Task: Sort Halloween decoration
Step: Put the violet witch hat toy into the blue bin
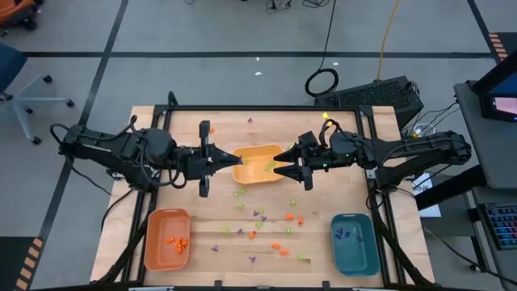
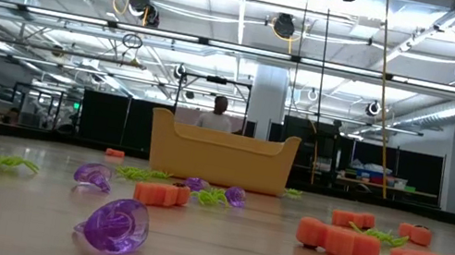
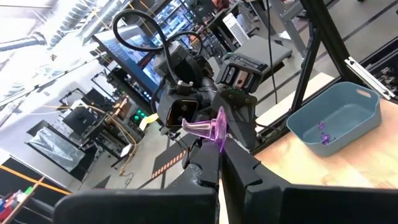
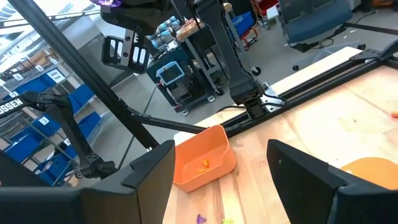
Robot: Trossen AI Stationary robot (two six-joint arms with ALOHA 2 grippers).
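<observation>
Holding a purple piece (image 3: 211, 129) pinched between its closed fingers, the left gripper (image 1: 234, 161) hovers above the table's middle, at the left edge of the yellow tray (image 1: 252, 153). The right gripper (image 1: 276, 170) faces it nearly tip to tip from the tray's other side, fingers spread wide and holding nothing (the right wrist view shows the gap between them bare). This reads as a handover step: purple pieces already lie in the teal tray (image 1: 355, 250) on the right arm's side, so the left arm is probably passing its piece across.

Where the rest sits: loose decoration pieces (image 1: 260, 226) in orange, light green and purple lie scattered on the wooden table (image 1: 161, 194) between the trays, a few near its far edge too. The orange tray (image 1: 153, 242) at the near left holds several orange pieces; the yellow tray holds a few green ones.

Next move likely calls for the right gripper to line up on the purple piece and close on its free end before the left lets go; the piece is tiny and smooth-looking, so a drop mid-transfer is the risk. The low view shows neither gripper.
</observation>
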